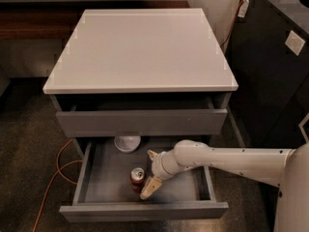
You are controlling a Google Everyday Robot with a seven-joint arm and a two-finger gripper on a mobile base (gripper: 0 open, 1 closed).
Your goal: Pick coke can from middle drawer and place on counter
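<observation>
The coke can (137, 178) stands upright in the open middle drawer (145, 210), left of centre near the front. My gripper (150, 172) is inside the drawer just right of the can, open, with one finger toward the back and the other (148, 188) low beside the can. Neither finger visibly closes on the can. The white arm reaches in from the right. The counter (140, 47) above is a bare light-grey slab.
A white round bowl (127, 142) sits at the back of the middle drawer, partly under the top drawer (140, 122), which is slightly ajar. A black cabinet (270, 71) stands at the right. An orange cable (58, 168) lies on the floor at the left.
</observation>
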